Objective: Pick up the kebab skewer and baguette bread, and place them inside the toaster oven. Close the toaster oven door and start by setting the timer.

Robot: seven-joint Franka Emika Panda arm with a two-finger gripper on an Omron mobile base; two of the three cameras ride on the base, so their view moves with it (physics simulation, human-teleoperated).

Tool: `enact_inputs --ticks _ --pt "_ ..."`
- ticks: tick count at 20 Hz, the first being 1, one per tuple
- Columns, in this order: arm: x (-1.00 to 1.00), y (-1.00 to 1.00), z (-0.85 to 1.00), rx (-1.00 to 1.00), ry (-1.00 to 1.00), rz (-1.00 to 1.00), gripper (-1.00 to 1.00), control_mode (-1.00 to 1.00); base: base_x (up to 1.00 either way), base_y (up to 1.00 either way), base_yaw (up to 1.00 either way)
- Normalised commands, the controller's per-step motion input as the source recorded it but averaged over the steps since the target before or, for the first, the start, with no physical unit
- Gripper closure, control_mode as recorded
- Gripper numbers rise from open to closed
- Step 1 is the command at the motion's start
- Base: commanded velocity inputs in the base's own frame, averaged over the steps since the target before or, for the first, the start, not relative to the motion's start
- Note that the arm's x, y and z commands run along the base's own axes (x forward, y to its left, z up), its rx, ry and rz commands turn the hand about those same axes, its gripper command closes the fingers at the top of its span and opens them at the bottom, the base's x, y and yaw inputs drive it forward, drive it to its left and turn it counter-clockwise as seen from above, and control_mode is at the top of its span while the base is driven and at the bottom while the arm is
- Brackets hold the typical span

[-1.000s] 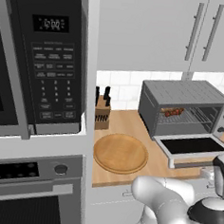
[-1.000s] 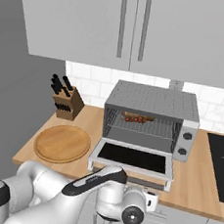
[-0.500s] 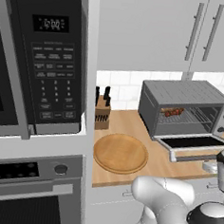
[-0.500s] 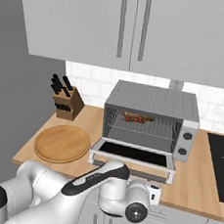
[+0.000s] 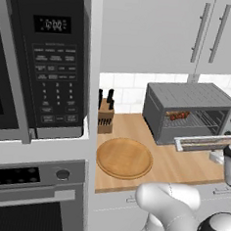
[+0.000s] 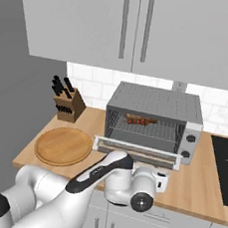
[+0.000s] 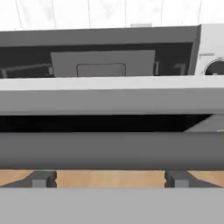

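Grey toaster oven with ribbed top, standing on the wooden counter against the white tiled wall; its cavity is open to view, with a wire rack across it. The skewer, a thin stick threaded with red and dark brown chunks, lies on the rack toward the back of the cavity, also seen through the opening in the left base view. The door stands partly raised, well past level, seen edge-on as a pale framed strip in front of the oven mouth; in the hand view its silver bar handle runs across the picture just above the two finger tips, with the pale door edge above it. Two round knobs sit on the oven's right panel. The gripper sits directly in front of and under the door, jaws spread wide apart and clamped on nothing; whether the tips touch the handle cannot be told. A round wooden board lies bare on the counter to the oven's left, with a knife block behind it. No baguette can be made out
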Motion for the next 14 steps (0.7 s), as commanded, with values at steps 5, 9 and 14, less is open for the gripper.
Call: enact_inputs --ticks 5,9,14 --pt "0.41 0.0 0.54 0.0 -0.08 0.0 -1.0 -1.0 0.0 0.0 0.0" --pt "0.39 0.0 0.52 0.0 -0.08 0.0 -1.0 -1.0 0.0 0.0 0.0" --pt "0.33 0.0 0.45 0.0 -0.07 0.0 -1.0 -1.0 0.0 0.0 0.0"
